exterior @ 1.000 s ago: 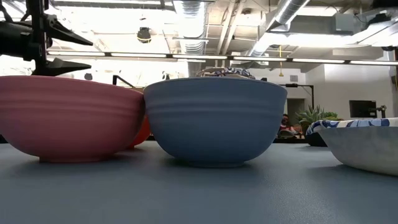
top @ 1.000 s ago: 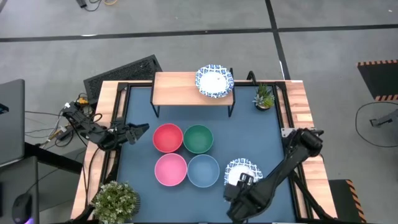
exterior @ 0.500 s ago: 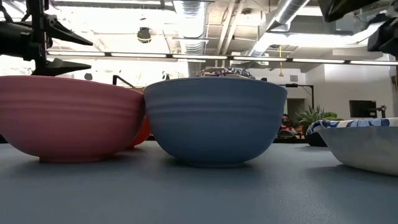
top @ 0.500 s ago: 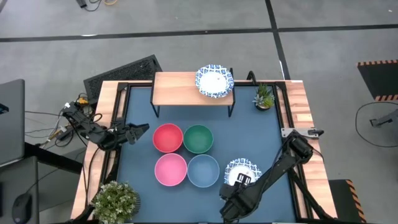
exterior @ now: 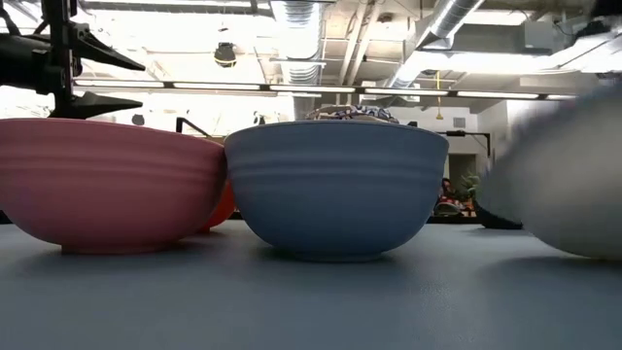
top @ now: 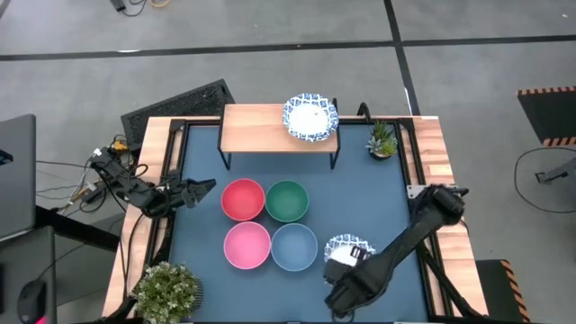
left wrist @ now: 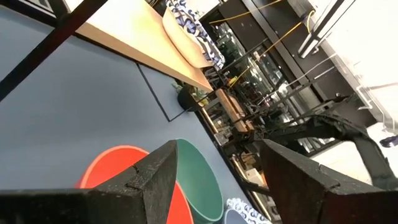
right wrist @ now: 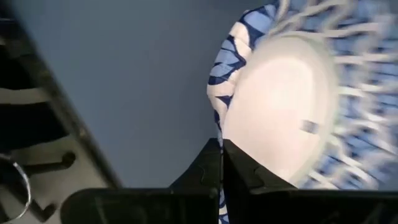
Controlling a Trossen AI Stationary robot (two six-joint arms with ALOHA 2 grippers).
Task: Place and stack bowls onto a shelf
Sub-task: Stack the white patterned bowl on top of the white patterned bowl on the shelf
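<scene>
Red [top: 243, 200], green [top: 287, 201], pink [top: 247, 245] and light blue [top: 294, 247] bowls stand in a square on the blue mat. At the far edge stands the shelf [top: 261, 129], and on its right end rests a white bowl with a blue-patterned rim [top: 310, 117]. A second such bowl [top: 346, 246] lies near the front right, tipped, with my right gripper [top: 347, 258] shut on it. My left gripper [top: 205, 187] waits open at the table's left, beside the red bowl. My right gripper pinches the patterned bowl's rim [right wrist: 216, 127] on its near side between its two shut fingers. The fingers come from the table's near side, slanting down. The bowl is tipped, its near rim raised; in the low view its white underside [exterior: 559, 185] is blurred, its lowest part close to the mat.
A leafy potted plant [top: 166, 288] stands at the near left corner and a small succulent [top: 382, 139] at the far right, beside the shelf. The light blue bowl sits close to the left of the held bowl. Bare mat [top: 378, 198] lies between the held bowl and the shelf.
My right gripper has taken hold of the patterned bowl's near rim and shifted slightly toward the table's right. The bowl, flat on the mat a second ago, is now tipped with its near rim raised and blurred with motion.
</scene>
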